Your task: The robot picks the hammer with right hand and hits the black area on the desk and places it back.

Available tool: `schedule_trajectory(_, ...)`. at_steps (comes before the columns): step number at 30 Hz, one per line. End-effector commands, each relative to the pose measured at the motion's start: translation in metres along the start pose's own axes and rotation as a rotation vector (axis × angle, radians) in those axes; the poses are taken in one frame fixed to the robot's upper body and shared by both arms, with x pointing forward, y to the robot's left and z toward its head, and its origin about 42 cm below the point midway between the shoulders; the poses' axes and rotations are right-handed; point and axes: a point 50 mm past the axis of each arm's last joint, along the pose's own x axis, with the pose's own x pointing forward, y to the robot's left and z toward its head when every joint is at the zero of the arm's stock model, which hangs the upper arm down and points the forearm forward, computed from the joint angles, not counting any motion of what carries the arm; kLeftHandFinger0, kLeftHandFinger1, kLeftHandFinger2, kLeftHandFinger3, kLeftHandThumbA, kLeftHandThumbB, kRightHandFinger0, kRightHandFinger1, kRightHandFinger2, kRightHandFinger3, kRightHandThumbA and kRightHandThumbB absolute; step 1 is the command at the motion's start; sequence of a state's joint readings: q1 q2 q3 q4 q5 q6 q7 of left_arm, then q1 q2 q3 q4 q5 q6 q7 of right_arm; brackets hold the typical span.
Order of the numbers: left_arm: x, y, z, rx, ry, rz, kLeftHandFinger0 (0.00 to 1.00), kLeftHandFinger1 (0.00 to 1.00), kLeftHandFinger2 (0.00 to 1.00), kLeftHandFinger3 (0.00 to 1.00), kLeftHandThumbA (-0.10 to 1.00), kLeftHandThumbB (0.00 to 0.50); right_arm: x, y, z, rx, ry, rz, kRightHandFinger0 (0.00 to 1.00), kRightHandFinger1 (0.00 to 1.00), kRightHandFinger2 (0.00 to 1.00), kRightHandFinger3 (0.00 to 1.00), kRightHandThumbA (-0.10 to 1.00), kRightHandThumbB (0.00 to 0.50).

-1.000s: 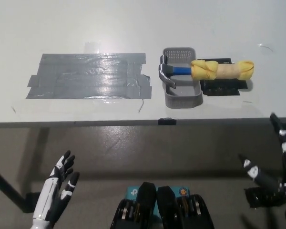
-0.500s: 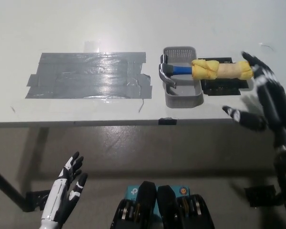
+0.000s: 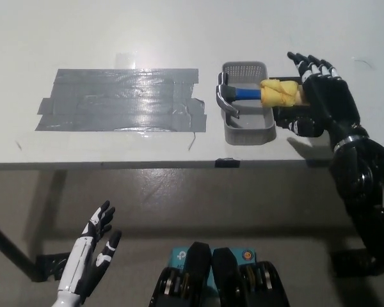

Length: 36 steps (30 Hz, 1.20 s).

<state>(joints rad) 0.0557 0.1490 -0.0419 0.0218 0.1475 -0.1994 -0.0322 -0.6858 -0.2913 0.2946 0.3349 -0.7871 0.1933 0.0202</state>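
The hammer (image 3: 246, 93) lies across a small grey basket (image 3: 246, 131), its metal head and blue neck inside and its yellow-wrapped handle (image 3: 278, 91) pointing right. My black right hand (image 3: 321, 99) is open over the right part of that handle, fingers spread and pointing away from me, covering the handle's end. I cannot tell whether it touches the handle. The black area, a silver-grey taped patch (image 3: 118, 100), lies on the white desk left of the basket. My white left hand (image 3: 89, 256) rests open below the desk edge at lower left.
A black mat (image 3: 288, 118) lies under the handle, right of the basket. The desk's front edge (image 3: 147, 165) runs across the middle of the picture, with bare floor below it. A small black clip (image 3: 227, 162) sits on that edge.
My right hand moved forward and left over the hammer's handle. The left hand moved a little to the right. The hammer has not moved.
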Motion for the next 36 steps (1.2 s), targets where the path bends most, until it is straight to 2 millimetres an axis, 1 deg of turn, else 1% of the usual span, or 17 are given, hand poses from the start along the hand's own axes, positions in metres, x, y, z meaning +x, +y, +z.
schedule_trajectory(1, 0.005, 0.007, 0.007, 0.034, -0.064, -0.012, 1.00, 1.00, 1.00, 1.00, 0.88, 0.101, 0.019, -0.021, 0.009, -0.049, 0.011, -0.038, 1.00, 1.00, 1.00, 1.00, 1.00, 0.409)
schedule_trajectory(5, 0.005, 0.007, 0.007, 0.039, -0.067, -0.020, 1.00, 1.00, 1.00, 1.00, 0.88, 0.095, 0.023, -0.016, 0.006, -0.042, 0.037, -0.017, 1.00, 1.00, 1.00, 1.00, 1.00, 0.410)
schedule_trajectory(7, 0.005, 0.008, 0.007, 0.039, -0.061, -0.021, 1.00, 1.00, 1.00, 1.00, 0.89, 0.108, 0.025, -0.014, 0.004, -0.043, 0.042, -0.013, 1.00, 1.00, 1.00, 1.00, 1.00, 0.410)
schedule_trajectory(9, 0.006, 0.008, 0.007, 0.033, -0.058, -0.021, 1.00, 1.00, 1.00, 1.00, 0.89, 0.113, 0.028, -0.015, 0.005, -0.044, 0.041, -0.014, 1.00, 1.00, 1.00, 1.00, 1.00, 0.410)
schedule_trajectory(11, 0.006, 0.008, 0.007, 0.034, -0.062, -0.023, 1.00, 1.00, 1.00, 1.00, 0.89, 0.108, 0.029, -0.016, 0.006, -0.046, 0.040, -0.013, 1.00, 1.00, 1.00, 1.00, 1.00, 0.408)
schedule_trajectory(12, 0.006, 0.008, 0.006, 0.039, -0.068, -0.026, 1.00, 1.00, 1.00, 1.00, 0.89, 0.098, 0.030, -0.018, 0.008, -0.041, 0.037, -0.009, 1.00, 1.00, 1.00, 1.00, 1.00, 0.403)
schedule_trajectory(16, 0.005, 0.007, 0.006, 0.051, -0.058, -0.036, 1.00, 1.00, 1.00, 1.00, 0.91, 0.105, 0.034, -0.022, 0.015, -0.040, 0.029, -0.015, 1.00, 1.00, 1.00, 1.00, 1.00, 0.400)
schedule_trajectory(18, 0.005, 0.007, 0.007, 0.055, -0.062, -0.040, 1.00, 1.00, 1.00, 1.00, 0.91, 0.097, 0.037, -0.025, 0.019, -0.039, 0.023, -0.021, 1.00, 1.00, 1.00, 1.00, 1.00, 0.397)
schedule_trajectory(19, 0.005, 0.006, 0.006, 0.055, -0.061, -0.040, 1.00, 1.00, 1.00, 1.00, 0.90, 0.089, 0.038, -0.027, 0.023, -0.039, 0.016, -0.025, 1.00, 1.00, 1.00, 1.00, 1.00, 0.396)
schedule_trajectory(24, 0.005, 0.006, 0.008, 0.059, -0.067, -0.043, 1.00, 1.00, 1.00, 1.00, 0.88, 0.084, 0.042, -0.032, 0.029, -0.049, 0.000, -0.044, 1.00, 1.00, 1.00, 1.00, 1.00, 0.401)
schedule_trajectory(25, 0.006, 0.006, 0.008, 0.062, -0.065, -0.045, 1.00, 1.00, 1.00, 1.00, 0.88, 0.084, 0.043, -0.033, 0.032, -0.047, -0.002, -0.041, 1.00, 1.00, 1.00, 1.00, 1.00, 0.402)
schedule_trajectory(26, 0.007, 0.007, 0.008, 0.057, -0.061, -0.044, 1.00, 1.00, 0.99, 1.00, 0.89, 0.094, 0.043, -0.033, 0.033, -0.043, -0.004, -0.039, 1.00, 1.00, 1.00, 1.00, 1.00, 0.400)
schedule_trajectory(28, 0.007, 0.008, 0.008, 0.064, -0.058, -0.042, 1.00, 1.00, 0.98, 1.00, 0.91, 0.104, 0.044, -0.031, 0.035, -0.039, -0.005, -0.030, 1.00, 1.00, 1.00, 1.00, 1.00, 0.398)
schedule_trajectory(36, 0.010, 0.012, 0.010, 0.056, -0.058, -0.043, 1.00, 1.00, 0.95, 0.98, 0.89, 0.096, 0.049, -0.023, 0.034, -0.051, 0.003, -0.012, 1.00, 1.00, 1.00, 1.00, 1.00, 0.401)
